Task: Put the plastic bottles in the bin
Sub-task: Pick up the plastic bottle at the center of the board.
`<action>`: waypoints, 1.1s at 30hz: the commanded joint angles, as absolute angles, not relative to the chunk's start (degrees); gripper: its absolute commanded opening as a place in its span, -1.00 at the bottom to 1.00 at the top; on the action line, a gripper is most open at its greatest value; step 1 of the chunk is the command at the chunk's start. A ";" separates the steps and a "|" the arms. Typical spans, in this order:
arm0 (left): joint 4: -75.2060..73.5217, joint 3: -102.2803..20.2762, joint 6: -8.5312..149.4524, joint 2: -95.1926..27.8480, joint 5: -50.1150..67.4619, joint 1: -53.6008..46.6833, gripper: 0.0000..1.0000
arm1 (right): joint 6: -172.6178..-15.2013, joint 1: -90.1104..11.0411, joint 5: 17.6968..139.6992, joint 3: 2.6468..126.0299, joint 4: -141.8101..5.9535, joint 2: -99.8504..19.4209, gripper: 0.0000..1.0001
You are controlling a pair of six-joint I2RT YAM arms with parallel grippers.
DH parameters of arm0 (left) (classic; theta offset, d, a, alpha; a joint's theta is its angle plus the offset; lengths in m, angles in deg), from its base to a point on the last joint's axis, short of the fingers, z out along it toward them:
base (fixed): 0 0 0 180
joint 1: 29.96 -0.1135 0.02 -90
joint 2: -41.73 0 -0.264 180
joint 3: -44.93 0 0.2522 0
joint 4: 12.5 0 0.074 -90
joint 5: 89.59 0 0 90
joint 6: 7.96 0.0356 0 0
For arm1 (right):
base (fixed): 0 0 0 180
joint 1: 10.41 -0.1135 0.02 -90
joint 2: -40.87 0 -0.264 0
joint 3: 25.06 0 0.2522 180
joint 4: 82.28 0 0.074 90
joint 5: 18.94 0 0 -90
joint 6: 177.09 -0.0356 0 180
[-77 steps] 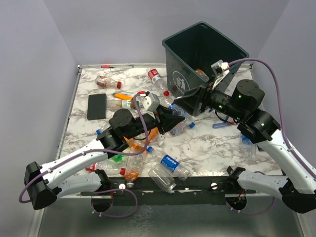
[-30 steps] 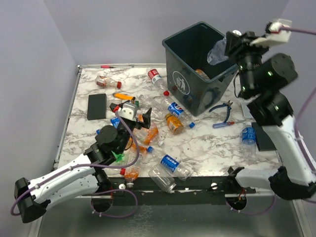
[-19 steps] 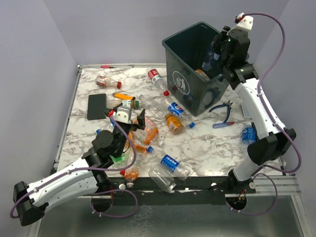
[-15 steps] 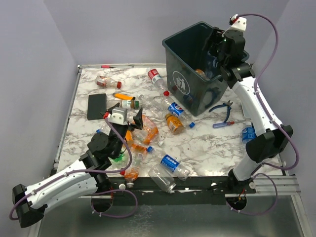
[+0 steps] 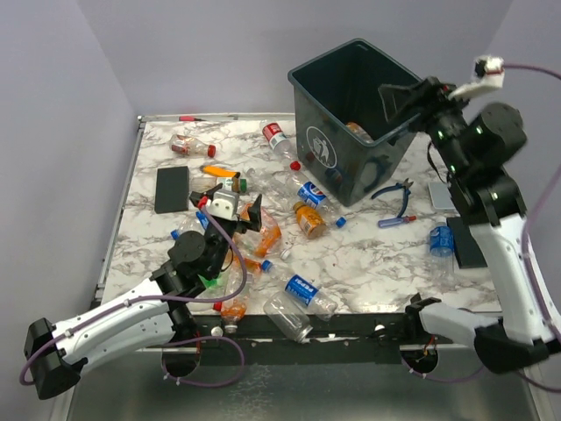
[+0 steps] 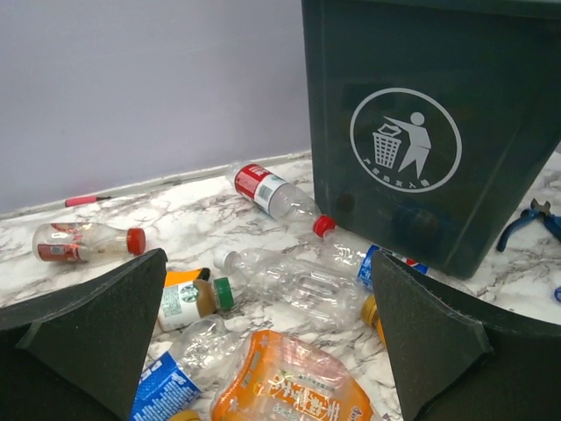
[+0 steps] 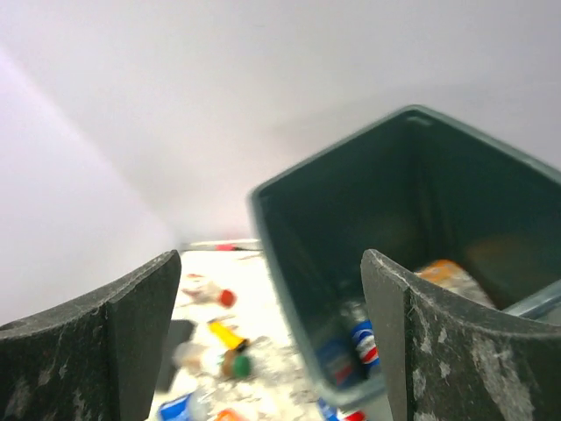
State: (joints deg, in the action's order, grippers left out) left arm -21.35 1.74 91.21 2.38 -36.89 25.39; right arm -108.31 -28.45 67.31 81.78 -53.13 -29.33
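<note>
The fingers (image 7: 131,333) of your right gripper (image 5: 412,96) stand spread and empty above the right rim of the bin (image 5: 346,175). The bin sits at the far right of the worktop (image 5: 377,254), and a second ago those fingers pinched a clear bottle over that same opening; an orange-labelled bottle (image 7: 445,274) and a blue-labelled bottle (image 7: 364,340) lie inside. Your left gripper (image 6: 267,263) is wide open as it was then, holding nothing and hovering over a crumpled orange bottle (image 6: 289,386) among the plastic bottles (image 5: 302,294) strewn from the worktop's middle to its near edge.
</note>
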 commanded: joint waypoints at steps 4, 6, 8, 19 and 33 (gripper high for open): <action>-21.80 1.51 85.87 -1.63 -33.59 25.41 0.98 | -115.00 -28.54 87.86 58.12 -55.24 -10.09 0.73; -21.65 1.33 84.22 -2.66 -34.37 25.41 0.98 | -116.37 -28.56 88.69 51.24 -53.97 -5.60 0.72; -19.89 0.53 82.76 -3.55 -34.02 25.33 0.98 | -117.43 -28.58 88.97 43.95 -53.00 -1.74 0.71; -5.40 -9.27 80.86 -13.47 -5.78 25.56 0.98 | -126.34 -28.65 101.18 15.90 -53.82 3.35 0.54; -11.40 -2.63 81.78 -8.09 -23.03 26.83 0.98 | -120.18 -50.37 94.19 21.72 -44.16 -16.05 0.68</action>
